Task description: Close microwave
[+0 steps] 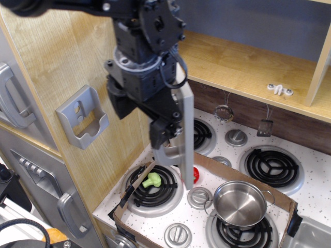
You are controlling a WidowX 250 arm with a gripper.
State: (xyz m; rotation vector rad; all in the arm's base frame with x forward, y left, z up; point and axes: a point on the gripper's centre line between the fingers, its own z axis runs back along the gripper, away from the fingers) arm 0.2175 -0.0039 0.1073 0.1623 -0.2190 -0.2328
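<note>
One view shows it all: the microwave [187,135] door hangs edge-on, long axis vertical, swung out over the stove [235,170]. The gripper [164,135] presses against the door's left face by its handle; whether it grips anything I cannot tell. Closing likely means pushing rightward toward the wooden cavity.

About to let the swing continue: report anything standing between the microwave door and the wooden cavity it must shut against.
Nothing visible does. The microwave door hangs edge-on with the gripper at its handle; the wooden cavity looks bare.
</note>
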